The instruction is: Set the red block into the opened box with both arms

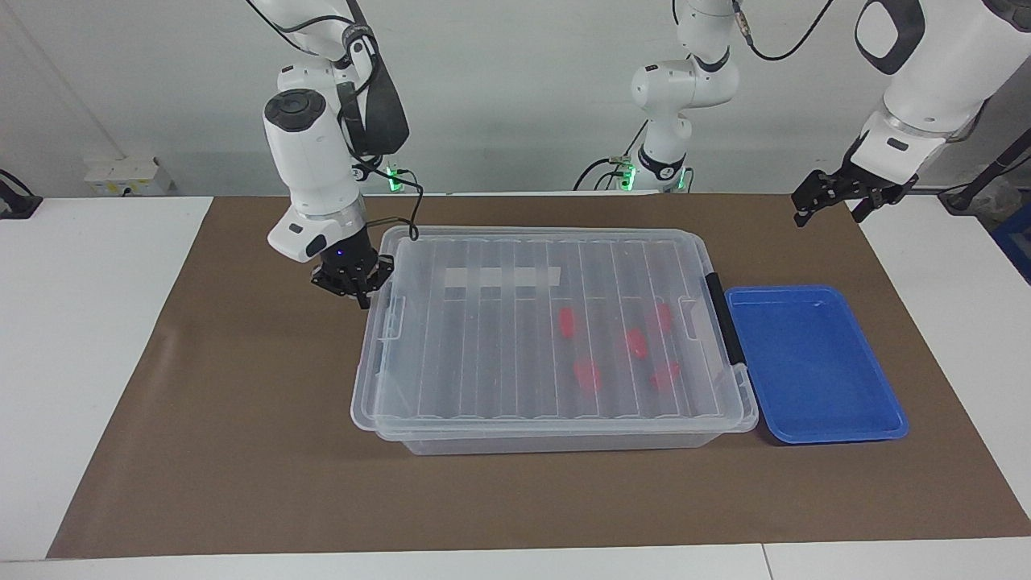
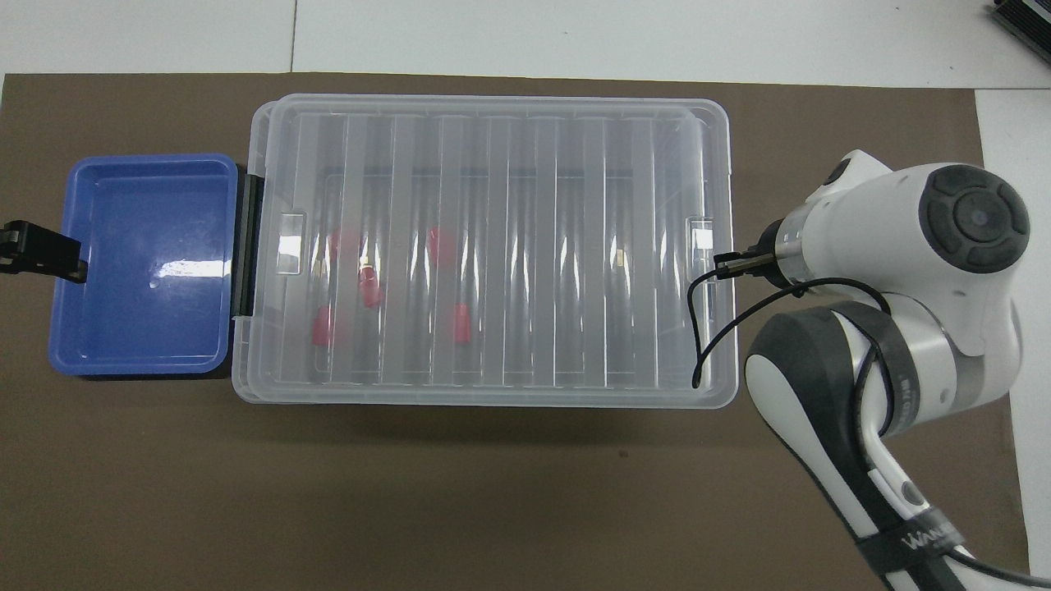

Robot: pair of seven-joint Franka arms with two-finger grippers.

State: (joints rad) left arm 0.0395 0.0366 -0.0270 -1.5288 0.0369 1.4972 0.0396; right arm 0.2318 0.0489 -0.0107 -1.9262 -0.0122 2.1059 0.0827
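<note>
The box [image 1: 556, 441] is a large clear bin, and its ribbed clear lid [image 1: 483, 338] lies square on top of it. Several red blocks [image 1: 586, 374] show through the lid inside the box [image 2: 493, 398], toward the left arm's end; one red block [image 2: 461, 322] is nearer the middle. My right gripper [image 1: 355, 283] is shut and low at the lid's end rim toward the right arm's end; in the overhead view its tip shows. My left gripper [image 1: 834, 201] hangs open and holds nothing, over the brown mat by the blue tray's end, and its tip [image 2: 41, 254] also shows.
An empty blue tray [image 1: 813, 362] sits against the box's black handle [image 1: 721, 318] at the left arm's end of the table. A brown mat [image 1: 242, 443] covers the table, with white surface at both ends. The right arm's black cable [image 2: 698, 328] hangs over the lid's corner.
</note>
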